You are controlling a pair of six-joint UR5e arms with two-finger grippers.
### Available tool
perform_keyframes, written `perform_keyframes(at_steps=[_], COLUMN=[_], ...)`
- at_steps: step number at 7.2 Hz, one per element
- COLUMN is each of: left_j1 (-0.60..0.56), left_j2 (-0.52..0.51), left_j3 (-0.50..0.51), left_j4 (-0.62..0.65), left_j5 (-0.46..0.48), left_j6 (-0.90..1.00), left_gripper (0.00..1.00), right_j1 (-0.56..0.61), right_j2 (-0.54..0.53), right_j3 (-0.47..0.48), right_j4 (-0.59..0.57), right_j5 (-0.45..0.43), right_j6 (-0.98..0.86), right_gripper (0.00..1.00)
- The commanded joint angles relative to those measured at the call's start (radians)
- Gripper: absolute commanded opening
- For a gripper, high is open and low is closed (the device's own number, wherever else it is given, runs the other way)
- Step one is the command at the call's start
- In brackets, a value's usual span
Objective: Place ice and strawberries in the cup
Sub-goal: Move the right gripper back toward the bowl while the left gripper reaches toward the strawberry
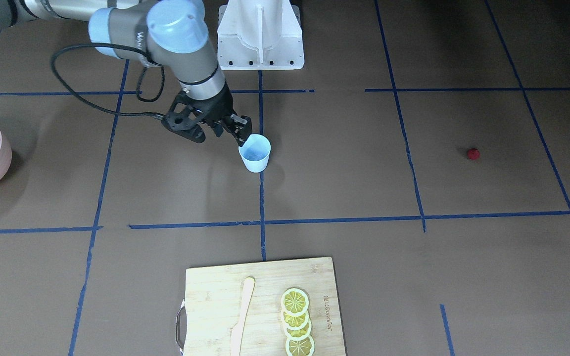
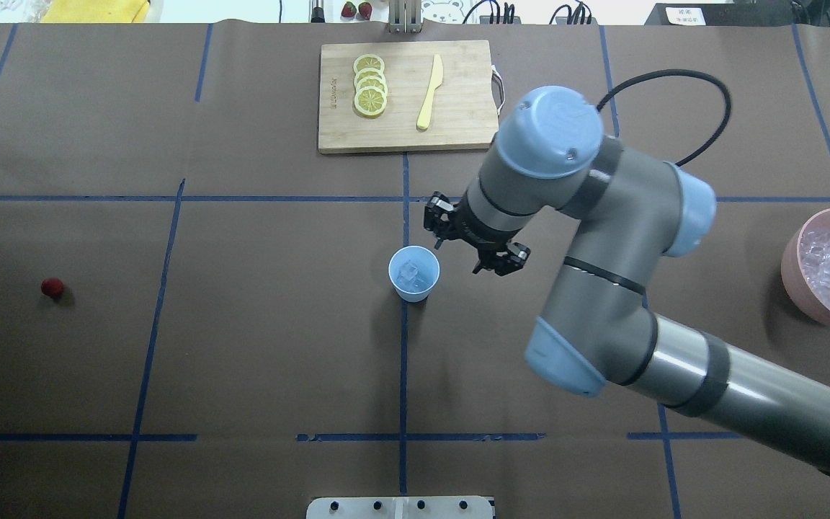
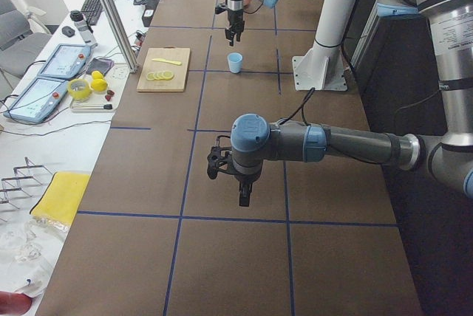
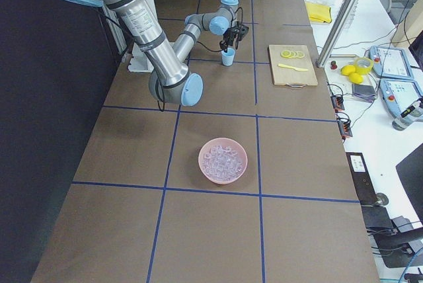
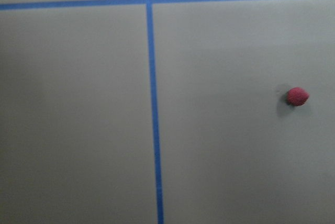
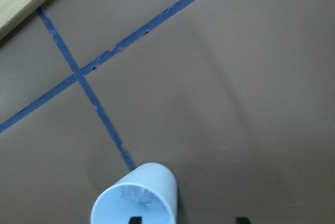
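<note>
Right under the right end effector [image 6: 188, 219], whose two fingertips stand apart with nothing between them, sits the cup [image 6: 137, 198]. It stands upright on the tabletop [image 6: 235, 103], its rim beneath one fingertip while the other tip is out over bare tabletop. A few clear cubes of ice [image 2: 409, 272] lie in the cup's bottom. The ice half of the job looks served, and I judge the step in hand to be getting clear of the cup. The cup is light and a finger is close to its rim, so a straight rise before any sideways travel would avoid tipping it.

Farther out to that end effector's side, the pink bowl [image 2: 793, 263] holds the spare heap of ice. Ahead of the end effector, the cutting board [image 2: 400, 137] carries lemon slices [image 2: 370, 85] and a pale knife [image 2: 429, 92].

Well away on the opposite side, the strawberry [image 2: 52, 287] lies alone. The left end effector [image 3: 242, 196] hangs above the tabletop near it; whether its fingers are apart cannot be told. Its wrist camera shows the berry right of centre, so it should line up over the berry before descending. It should then close gently on so small and round a thing.

A printed mark runs along the board's edge, and there is lettering on the right arm [image 1: 176, 44]. Both are too small to read.
</note>
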Motion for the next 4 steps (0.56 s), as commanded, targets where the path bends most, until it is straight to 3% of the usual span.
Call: perform_keyframes(at_steps=[1, 2, 4], left_j1=[0.144, 0.2, 0.416], left_j2=[-0.009, -0.015, -0.122], left_j3=[-0.01, 0.002, 0.047], left_j4=[-0.076, -0.144, -0.279], left_j5=[0.0, 0.005, 0.044], left_j6=[-0.084, -0.172, -0.446], left_gripper=[1.0, 1.0, 1.0], right_j1=[0.086, 0.129, 0.238], right_j2=[-0.243, -0.342, -0.516], right_j3=[0.223, 0.279, 0.312], right_j4=[-0.002, 0.0, 0.012], right_j5=[0.048, 0.071, 0.105], right_j6=[-0.12, -0.22, -0.543], right_gripper=[0.99, 0.99, 0.99])
